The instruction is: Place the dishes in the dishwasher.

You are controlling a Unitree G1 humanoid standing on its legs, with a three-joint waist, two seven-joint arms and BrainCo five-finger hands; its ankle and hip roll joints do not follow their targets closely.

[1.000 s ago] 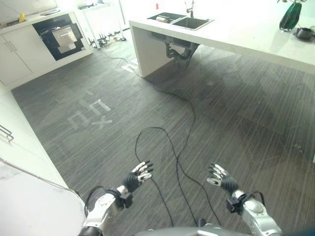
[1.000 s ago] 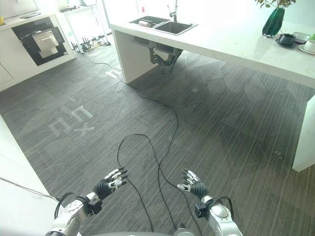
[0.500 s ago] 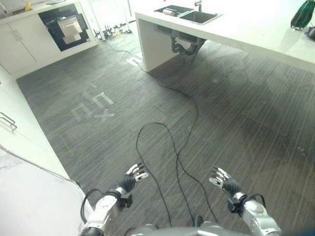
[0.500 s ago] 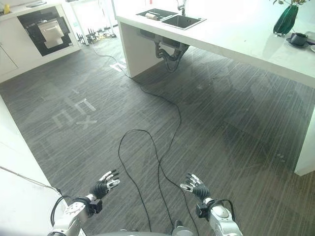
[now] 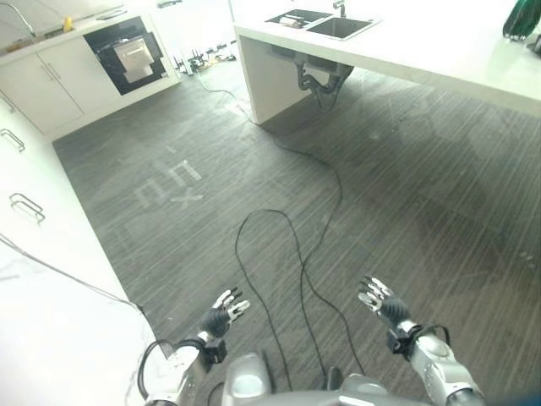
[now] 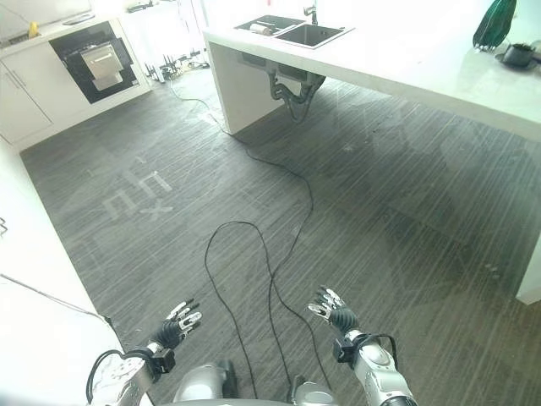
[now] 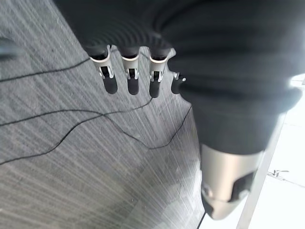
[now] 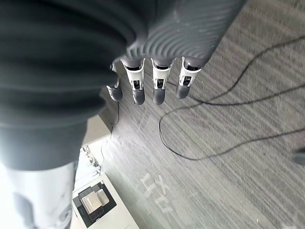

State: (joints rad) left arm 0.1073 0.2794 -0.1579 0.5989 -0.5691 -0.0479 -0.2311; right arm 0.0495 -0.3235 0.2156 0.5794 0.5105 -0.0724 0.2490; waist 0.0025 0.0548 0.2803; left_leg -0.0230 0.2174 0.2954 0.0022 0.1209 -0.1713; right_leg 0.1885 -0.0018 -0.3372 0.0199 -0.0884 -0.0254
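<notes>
Dishes (image 6: 517,54) are sitting at the far right end of the white table (image 6: 439,68), beside a green vase (image 6: 493,22) and well apart from the robot; the sink (image 6: 296,32) is lying at the table's other end. A dark appliance (image 6: 95,61), possibly the dishwasher, is standing in the far cabinets. The left hand (image 5: 222,313) and right hand (image 5: 378,300) are hovering over the grey floor (image 5: 254,169), fingers straight and holding nothing. The approach step appears to be in hand; next, the robot is likely needing to walk to the table and grasp a dish.
</notes>
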